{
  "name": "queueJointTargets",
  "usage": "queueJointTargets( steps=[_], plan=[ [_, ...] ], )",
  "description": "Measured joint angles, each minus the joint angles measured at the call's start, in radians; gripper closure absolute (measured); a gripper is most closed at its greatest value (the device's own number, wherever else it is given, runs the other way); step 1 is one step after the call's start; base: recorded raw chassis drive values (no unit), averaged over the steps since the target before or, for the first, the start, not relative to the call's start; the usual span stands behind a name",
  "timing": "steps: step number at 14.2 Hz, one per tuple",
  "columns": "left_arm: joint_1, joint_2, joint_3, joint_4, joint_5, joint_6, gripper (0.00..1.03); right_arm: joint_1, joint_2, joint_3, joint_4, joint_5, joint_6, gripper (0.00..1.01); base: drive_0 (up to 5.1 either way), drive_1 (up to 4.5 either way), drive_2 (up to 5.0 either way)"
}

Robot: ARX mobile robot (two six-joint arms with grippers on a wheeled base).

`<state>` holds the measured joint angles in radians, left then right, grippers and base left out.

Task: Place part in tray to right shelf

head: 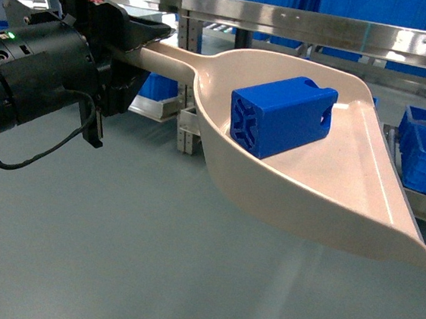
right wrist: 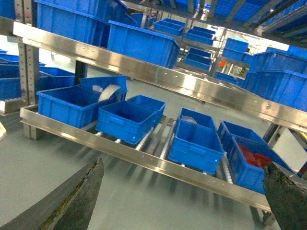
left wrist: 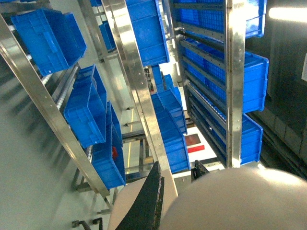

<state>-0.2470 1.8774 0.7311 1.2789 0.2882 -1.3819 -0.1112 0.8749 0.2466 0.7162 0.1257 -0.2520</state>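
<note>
1. Head view: the left gripper [head: 138,41] pinches the long handle of the beige-pink plastic dustpan-shaped tray [head: 347,185], holding it above the grey floor [head: 126,257]. The boxy bright blue plastic part [head: 281,115] lies inside the tray near its back wall.
2. Left wrist view: black fingers [left wrist: 146,203] clamp the handle before steel racks of blue bins [left wrist: 86,108].
3. Right wrist view: the right gripper [right wrist: 182,201] has fingers spread wide, facing the stainless-steel right shelf [right wrist: 144,155] with roller lanes.

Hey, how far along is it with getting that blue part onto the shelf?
Done: the blue part lies in the tray. In hand: the left hand grips the tray's handle, holding it above the floor. Left: reaching the right shelf; the right hand is open and empty.
</note>
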Motion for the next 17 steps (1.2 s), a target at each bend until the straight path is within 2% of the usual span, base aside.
queueJointTargets(
  steps=[17],
  plan=[
    [0.006, 0.0, 0.0, 0.0, -0.004, 0.0, 0.89, 0.0, 0.0, 0.0, 0.0, 0.0, 0.0, 0.03, -1.6, -1.62, -1.6]
  ],
)
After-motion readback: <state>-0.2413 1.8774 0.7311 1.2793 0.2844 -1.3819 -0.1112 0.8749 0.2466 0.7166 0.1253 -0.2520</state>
